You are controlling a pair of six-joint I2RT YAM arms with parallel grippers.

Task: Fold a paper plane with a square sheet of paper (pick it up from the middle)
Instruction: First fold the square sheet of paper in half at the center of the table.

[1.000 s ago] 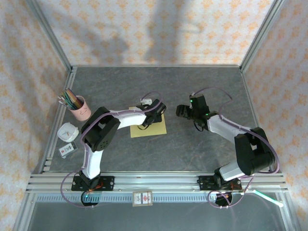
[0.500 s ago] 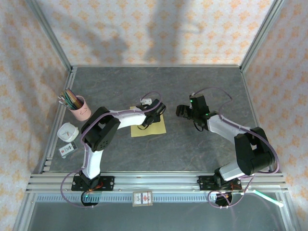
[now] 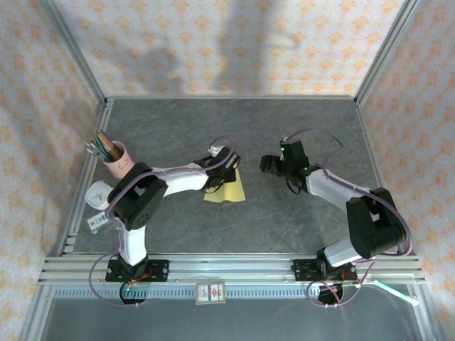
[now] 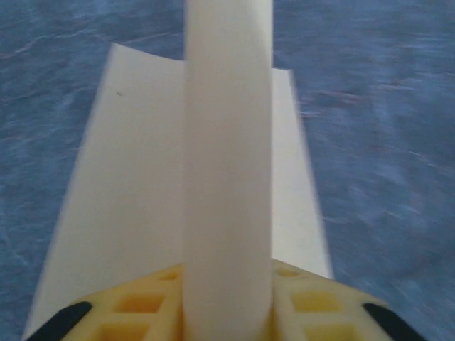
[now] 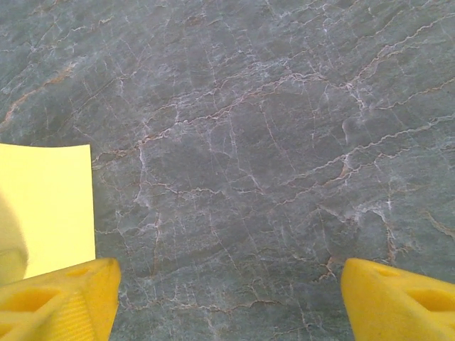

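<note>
Overhead, my left pincer is down on the square sheet of paper, which lies on the grey marbled table a little left of centre. The yellow sheet looks narrower than a full square from above, its middle drawn up under my wrist.

From my left wrist camera, my two yellow fingers sit at the bottom edge with a tall, rounded ridge of paper rising between them and running straight away up the picture. The sheet slopes down to the table on both sides of that ridge. My left pincer is still closing on this pinched-up middle of the sheet.

My right pincer hangs above bare table just to the right of the paper, not touching it. From my right wrist camera its yellow fingertips stand far apart in the two bottom corners, released and grasping nothing, with one corner of the yellow sheet at the left edge.

A pink cup of coloured pencils stands near the table's left rail, well apart from the paper.
</note>
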